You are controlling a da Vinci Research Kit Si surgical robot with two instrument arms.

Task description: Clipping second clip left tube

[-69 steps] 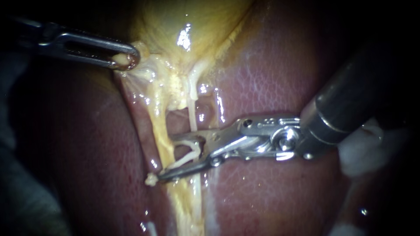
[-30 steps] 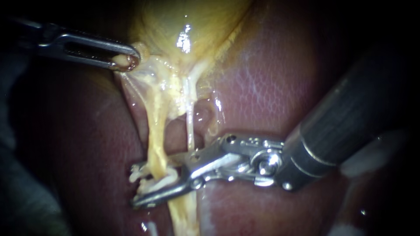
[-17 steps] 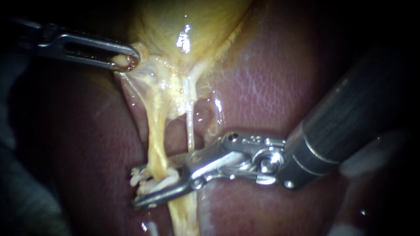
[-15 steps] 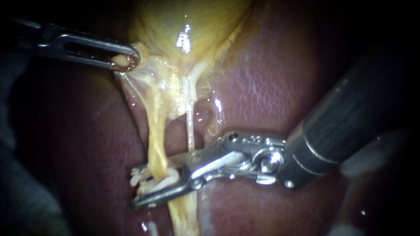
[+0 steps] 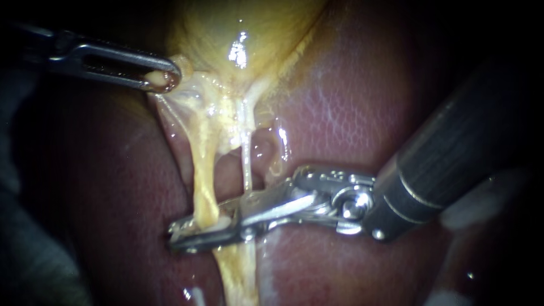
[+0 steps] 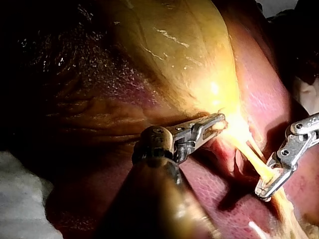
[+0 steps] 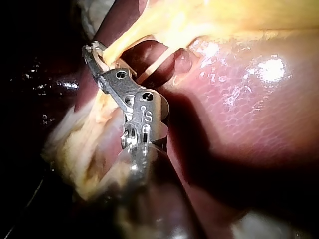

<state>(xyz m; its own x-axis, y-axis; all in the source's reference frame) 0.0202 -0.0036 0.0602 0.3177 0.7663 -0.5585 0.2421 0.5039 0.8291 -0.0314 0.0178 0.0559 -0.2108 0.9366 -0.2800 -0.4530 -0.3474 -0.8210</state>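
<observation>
In the endoscope view, the left instrument (image 5: 164, 79) has its jaws closed on a flap of tissue (image 5: 175, 99) below the gallbladder (image 5: 243, 34) and holds it out to the side. I think this is to stretch the tubes free of the liver (image 5: 340, 113). The right instrument (image 5: 184, 236) crosses the left tube (image 5: 205, 175) low down. Its jaws are narrow and press the tube from both sides, with a pale clip (image 5: 222, 222) between them. In the left wrist view, the left instrument (image 6: 215, 123) grips at the gallbladder's (image 6: 179, 50) edge, and beside it the right instrument (image 6: 266, 188) is closed across the yellow left tube (image 6: 251, 159). In the right wrist view, the right instrument (image 7: 92, 52) reaches ahead over the left tube (image 7: 124, 37), so the squeeze seems to be in progress.
</observation>
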